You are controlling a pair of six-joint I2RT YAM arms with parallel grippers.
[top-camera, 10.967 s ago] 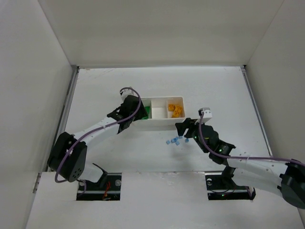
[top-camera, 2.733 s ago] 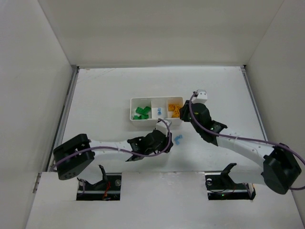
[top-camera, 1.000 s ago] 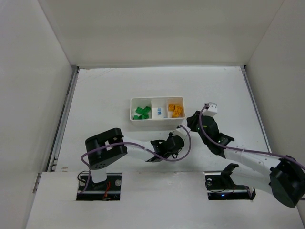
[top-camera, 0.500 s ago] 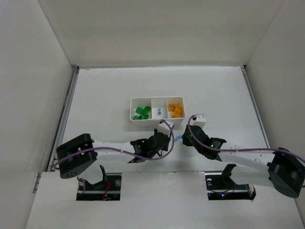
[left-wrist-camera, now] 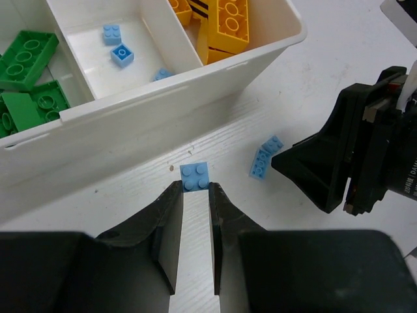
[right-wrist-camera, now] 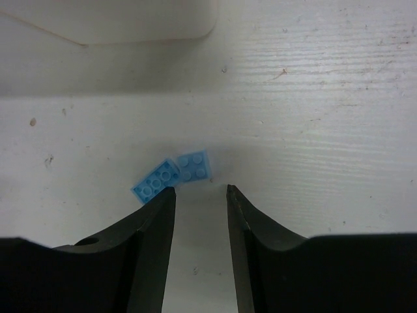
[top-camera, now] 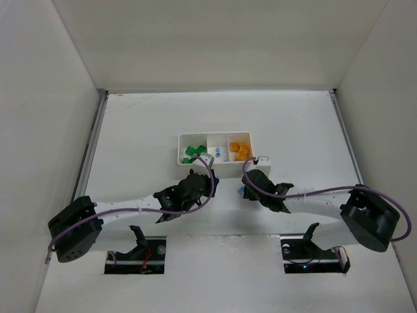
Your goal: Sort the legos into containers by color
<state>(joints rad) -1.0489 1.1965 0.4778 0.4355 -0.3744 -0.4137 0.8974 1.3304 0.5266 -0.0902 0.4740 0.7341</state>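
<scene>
Longer blue lego lies flat, long axis slanting up-right, touching a square lego; right fingers part-open, empty; left fingers pinch a small lego

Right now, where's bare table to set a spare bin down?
Free: the table behind the tray, plus the stretches left and right of it. Crowded: the strip in front of the tray, with the left claw gripping a blue brick, the right claw, and loose blue bricks.
</scene>
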